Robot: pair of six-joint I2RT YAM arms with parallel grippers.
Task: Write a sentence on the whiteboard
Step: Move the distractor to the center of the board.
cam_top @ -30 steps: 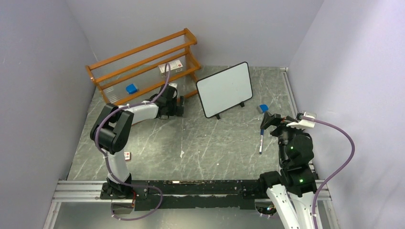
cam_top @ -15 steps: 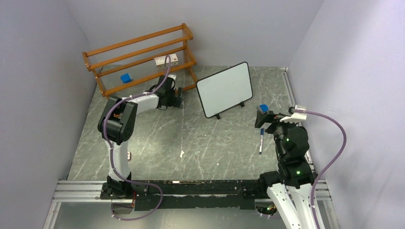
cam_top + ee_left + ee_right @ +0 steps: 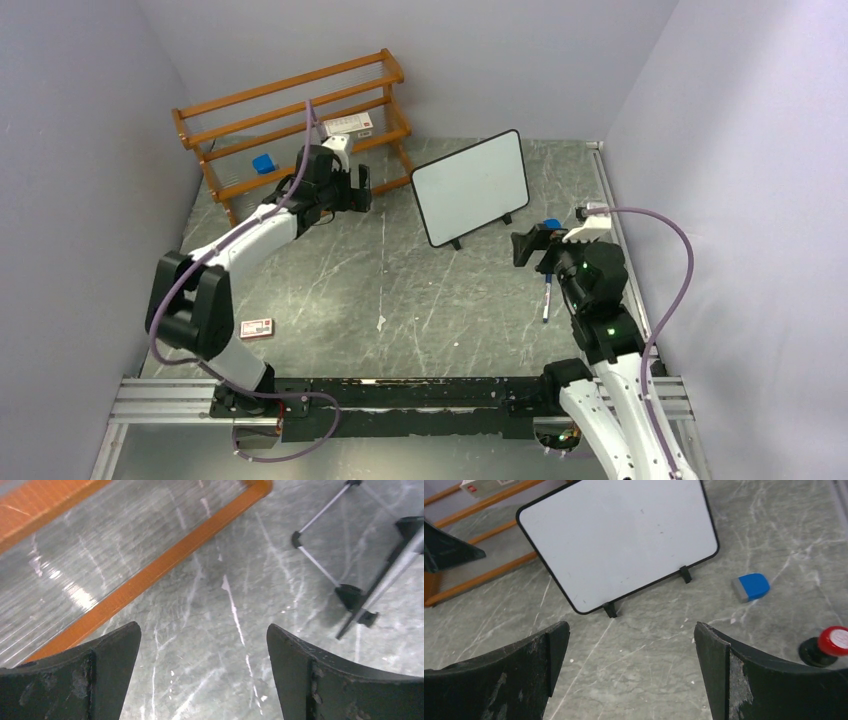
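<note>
Whiteboard (image 3: 619,540) plain white, black-framed, standing.

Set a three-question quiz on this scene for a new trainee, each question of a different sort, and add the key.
1. Short answer: in what state are the left tool and the right tool?
2. True or false: the whiteboard already carries writing.
3. Pick one. The marker lies: A, in the left tool; B, on the table beside the right arm; C, propped against the whiteboard.
Key: 1, both open and empty. 2, false: its face is blank. 3, B.
</note>
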